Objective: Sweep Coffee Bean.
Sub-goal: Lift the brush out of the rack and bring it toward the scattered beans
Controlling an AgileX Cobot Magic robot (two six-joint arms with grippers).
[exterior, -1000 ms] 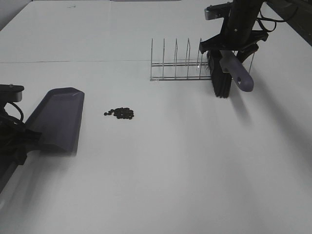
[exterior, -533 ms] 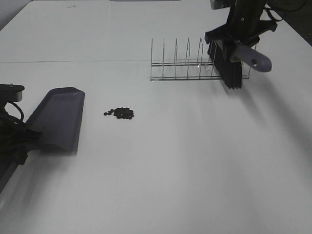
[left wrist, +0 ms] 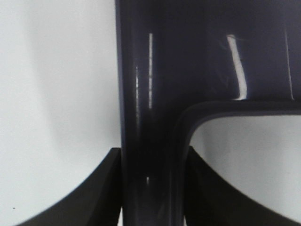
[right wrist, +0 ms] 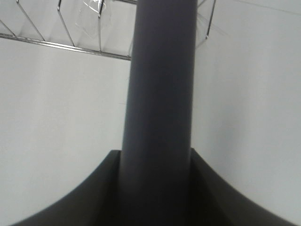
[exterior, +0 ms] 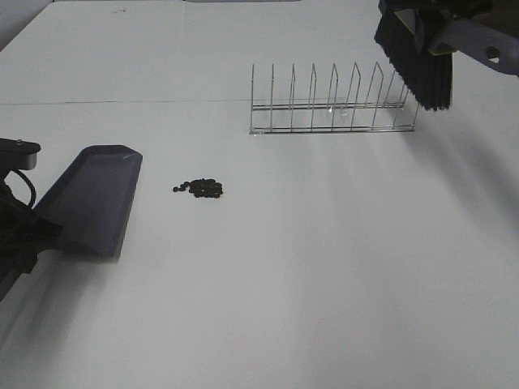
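Observation:
A small heap of dark coffee beans (exterior: 200, 188) lies on the white table, left of centre. To their left the grey-purple dustpan (exterior: 93, 198) rests with its mouth toward the beans, held from behind by my left gripper (exterior: 28, 235). In the left wrist view the left gripper (left wrist: 153, 181) is shut on the dustpan's handle (left wrist: 150, 117). A brush (exterior: 422, 57) with black bristles and a grey-purple handle hangs in the air at the top right, above the wire rack's right end. In the right wrist view the right gripper (right wrist: 155, 183) is shut on the brush handle (right wrist: 160, 84).
A wire rack (exterior: 332, 109) with several upright dividers stands at the back, right of centre. White tabletop (exterior: 324, 267) stretches across the front and right.
The right gripper has closed on the brush and lifted it up and to the right, out of the rack's right end. The dustpan has shifted slightly.

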